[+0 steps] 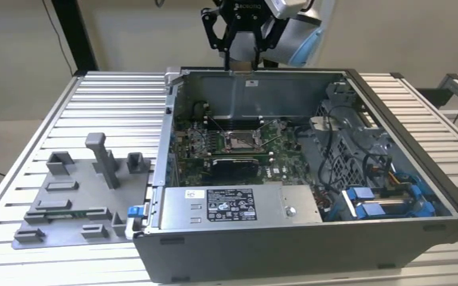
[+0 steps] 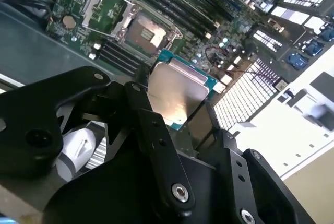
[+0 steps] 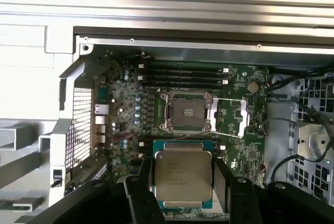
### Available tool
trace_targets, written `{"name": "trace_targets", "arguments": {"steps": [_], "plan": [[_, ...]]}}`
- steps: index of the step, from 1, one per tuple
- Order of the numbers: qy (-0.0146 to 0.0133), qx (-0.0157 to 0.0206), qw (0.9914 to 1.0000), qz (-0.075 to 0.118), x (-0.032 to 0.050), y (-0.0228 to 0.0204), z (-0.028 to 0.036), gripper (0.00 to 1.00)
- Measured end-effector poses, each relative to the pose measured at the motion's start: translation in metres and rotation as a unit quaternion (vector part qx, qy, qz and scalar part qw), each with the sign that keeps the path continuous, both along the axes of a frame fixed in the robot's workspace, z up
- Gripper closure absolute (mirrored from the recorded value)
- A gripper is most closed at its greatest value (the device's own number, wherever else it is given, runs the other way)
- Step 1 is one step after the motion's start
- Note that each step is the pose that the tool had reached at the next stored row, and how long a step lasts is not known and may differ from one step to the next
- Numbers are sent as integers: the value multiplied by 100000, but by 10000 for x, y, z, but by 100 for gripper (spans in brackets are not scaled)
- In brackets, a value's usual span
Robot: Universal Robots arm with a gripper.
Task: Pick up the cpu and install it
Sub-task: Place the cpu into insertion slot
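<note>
Gripper (image 1: 241,44) is hanging above the open computer case (image 1: 293,244), at its 12 o'clock wall in the exterior view. It is clamping the cpu (image 3: 182,174) by two opposite edges, the silvery top facing both wrist views. The cpu is being held in the air, apart from the motherboard socket (image 3: 187,113), which is lying open with its metal frame swung aside. A grey fixture (image 1: 62,208) is resting on the slatted surface (image 1: 110,101) at the case's 9 o'clock

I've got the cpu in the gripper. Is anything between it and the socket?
Nothing visible. The cpu, clamped in the gripper, hangs above the open case; the socket lies bare, its metal frame swung open to one side.
</note>
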State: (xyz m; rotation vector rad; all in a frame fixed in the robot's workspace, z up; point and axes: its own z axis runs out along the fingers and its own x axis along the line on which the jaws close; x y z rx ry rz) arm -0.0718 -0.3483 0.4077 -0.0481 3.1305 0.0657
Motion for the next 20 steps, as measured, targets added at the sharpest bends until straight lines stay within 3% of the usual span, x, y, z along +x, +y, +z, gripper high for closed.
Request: {"name": "trace_targets", "arguments": {"steps": [14, 20], "plan": [[5, 0, 100000, 225, 0, 0, 0, 100], [-3, 9, 99982, -1920, 0, 0, -1, 100]]}}
